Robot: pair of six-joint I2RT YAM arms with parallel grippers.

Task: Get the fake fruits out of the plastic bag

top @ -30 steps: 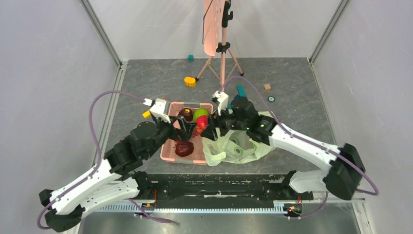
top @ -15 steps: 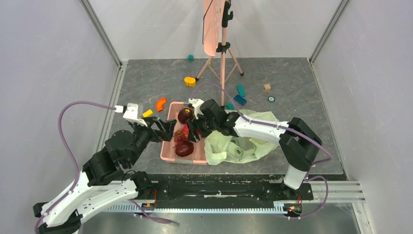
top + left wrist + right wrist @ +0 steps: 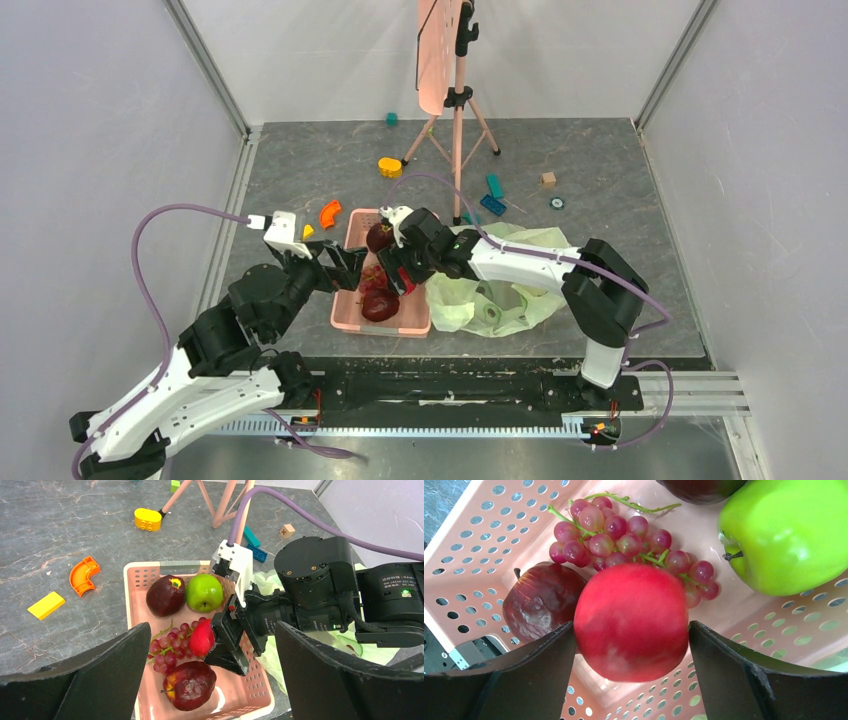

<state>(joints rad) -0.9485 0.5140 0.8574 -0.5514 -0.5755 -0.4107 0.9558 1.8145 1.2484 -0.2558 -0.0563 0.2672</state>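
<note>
My right gripper (image 3: 398, 275) is opening around a red apple (image 3: 631, 622) just above the pink basket (image 3: 345, 312), over the purple grape bunch (image 3: 624, 535). The apple also shows in the left wrist view (image 3: 202, 637). A green apple (image 3: 204, 592) lies at the basket's far end beside a dark maroon fruit (image 3: 166, 595); another maroon fruit (image 3: 189, 685) lies at the near end. The pale-green plastic bag (image 3: 505, 290) lies crumpled right of the basket, with a green shape (image 3: 490, 311) showing through it. My left gripper (image 3: 345, 268) is open and empty at the basket's left side.
A pink tripod stand (image 3: 458, 100) is at the back. Toy blocks lie on the grey floor: yellow (image 3: 390, 167), orange curved (image 3: 329, 212), small yellow (image 3: 46, 605), teal (image 3: 494, 185) and blue (image 3: 493, 205). My two grippers are close together over the basket.
My right gripper has carried the red apple slightly left over the basket and lowered it. My left gripper drew back to the left, then edged toward the basket again.
</note>
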